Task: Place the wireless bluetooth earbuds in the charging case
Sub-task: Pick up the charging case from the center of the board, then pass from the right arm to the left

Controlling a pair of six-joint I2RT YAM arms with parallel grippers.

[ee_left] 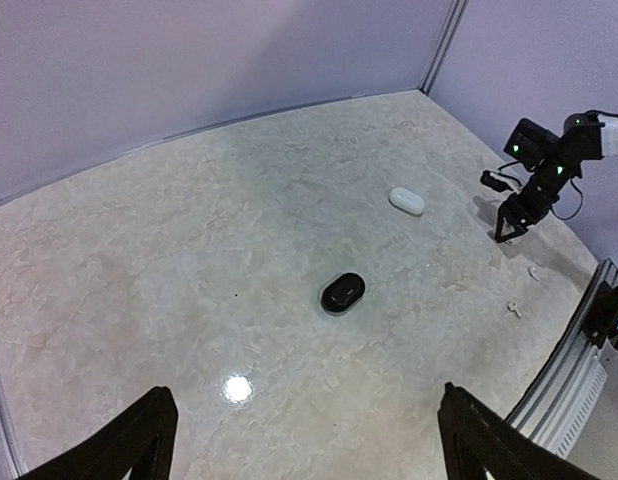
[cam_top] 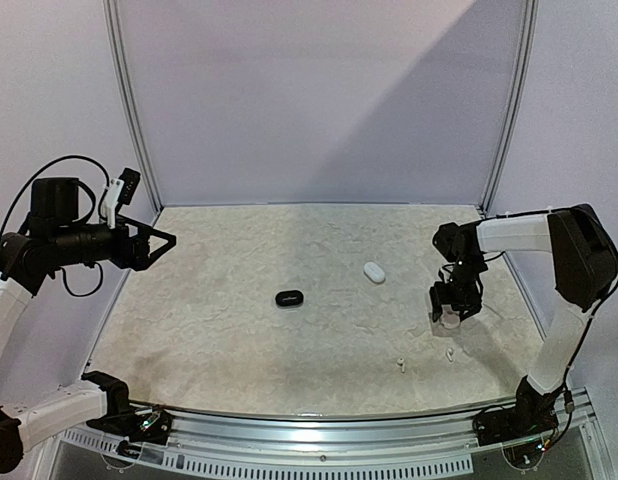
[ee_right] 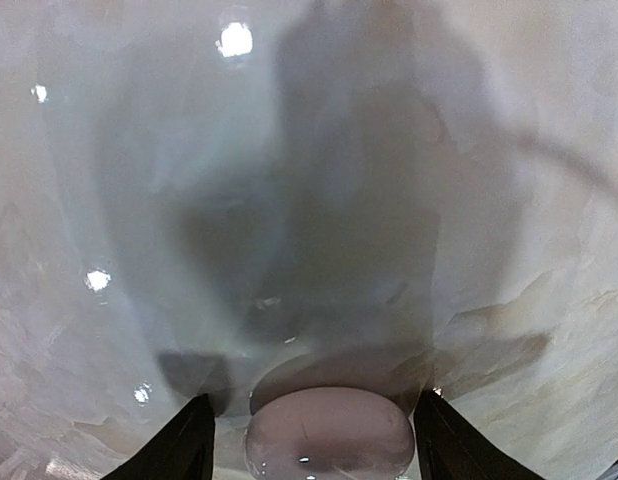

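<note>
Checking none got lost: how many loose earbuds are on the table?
2, both white: one earbud near the table's front edge, right of centre; the other earbud just right of it. More may be hidden.

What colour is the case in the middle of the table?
The case is black, seen best in the left wrist view.

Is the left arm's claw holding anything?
No, the left gripper is spread wide with only bare table between, the black case lying beyond it.
</note>
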